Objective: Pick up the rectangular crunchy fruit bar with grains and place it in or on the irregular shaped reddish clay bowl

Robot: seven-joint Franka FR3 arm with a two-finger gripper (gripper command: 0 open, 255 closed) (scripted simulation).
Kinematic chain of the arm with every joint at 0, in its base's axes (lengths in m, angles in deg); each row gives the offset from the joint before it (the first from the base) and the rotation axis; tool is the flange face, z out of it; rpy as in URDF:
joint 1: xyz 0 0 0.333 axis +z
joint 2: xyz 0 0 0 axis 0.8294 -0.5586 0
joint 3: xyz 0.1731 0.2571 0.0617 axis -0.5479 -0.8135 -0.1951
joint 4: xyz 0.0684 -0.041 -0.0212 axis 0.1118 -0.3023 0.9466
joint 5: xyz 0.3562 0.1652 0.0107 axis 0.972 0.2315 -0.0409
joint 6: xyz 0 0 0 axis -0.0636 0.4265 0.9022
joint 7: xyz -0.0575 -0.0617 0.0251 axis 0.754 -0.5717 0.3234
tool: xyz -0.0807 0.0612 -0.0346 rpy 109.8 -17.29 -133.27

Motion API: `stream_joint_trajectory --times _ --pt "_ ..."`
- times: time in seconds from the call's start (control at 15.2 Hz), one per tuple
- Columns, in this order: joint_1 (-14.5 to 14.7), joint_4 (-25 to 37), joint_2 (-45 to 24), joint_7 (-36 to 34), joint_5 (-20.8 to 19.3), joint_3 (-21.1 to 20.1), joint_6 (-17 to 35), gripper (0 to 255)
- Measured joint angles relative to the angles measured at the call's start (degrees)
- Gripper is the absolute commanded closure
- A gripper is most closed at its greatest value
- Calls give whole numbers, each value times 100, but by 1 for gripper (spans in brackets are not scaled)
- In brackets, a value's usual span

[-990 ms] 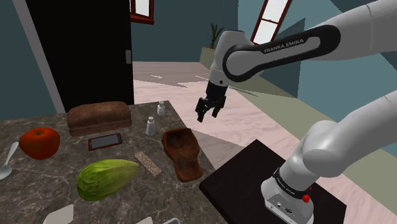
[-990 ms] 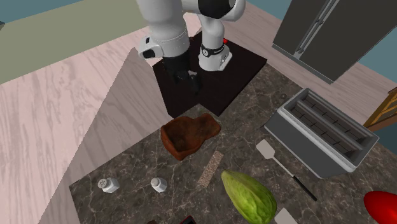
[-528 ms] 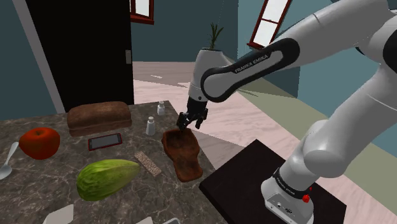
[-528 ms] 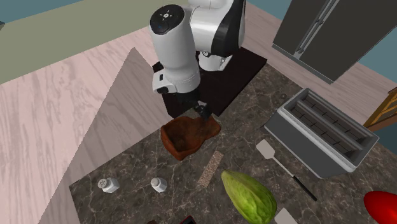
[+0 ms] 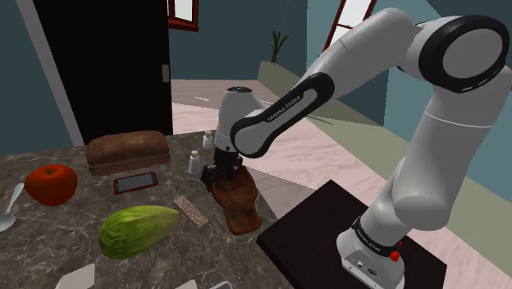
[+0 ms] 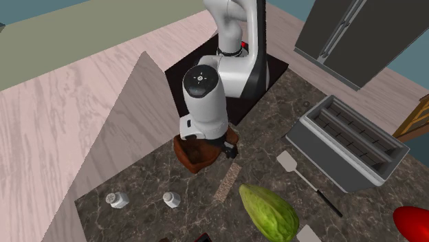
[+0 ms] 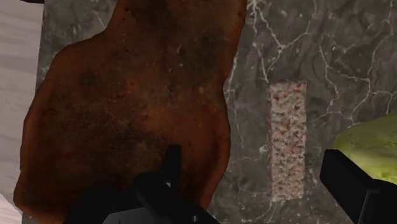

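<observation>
**End effector [image 7: 252, 156] at the bowl.** Its two black fingers are spread wide and grip nothing. One finger [image 7: 170, 167] overlaps the rim of the reddish-brown bowl [image 7: 133, 95]; whether it touches cannot be told. The other finger stands in front of a green vegetable [image 7: 372, 137].

The fruit bar [image 7: 287, 140], a pale speckled rectangle, lies flat on the dark marbled worktop [image 7: 343, 57]. It is just beside the bowl, seen between the fingers and apart from both.

In the second exterior view the arm's wrist covers part of the end effector and much of the bowl. In the shoulder view the fingers are hard to separate from the bowl behind them.

Count:
- one bar
- one bowl
- one green vegetable
- one tomato [image 5: 51, 183]
- one brown loaf [image 5: 129, 151]
- two shakers [image 5: 194, 162]
- one toaster [image 6: 350, 141]
- one spatula [image 6: 306, 177]
- one spoon [image 5: 10, 209], cut off by the shoulder view's left edge
</observation>
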State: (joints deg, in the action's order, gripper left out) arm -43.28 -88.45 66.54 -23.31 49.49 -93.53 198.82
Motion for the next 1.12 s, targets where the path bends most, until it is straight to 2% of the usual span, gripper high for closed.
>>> stream_joint_trajectory --times 0.59,1.12 --pt "814 1573 -1942 -874 -839 331 386 0" --pt "992 1856 -2565 -972 -991 482 728 0"
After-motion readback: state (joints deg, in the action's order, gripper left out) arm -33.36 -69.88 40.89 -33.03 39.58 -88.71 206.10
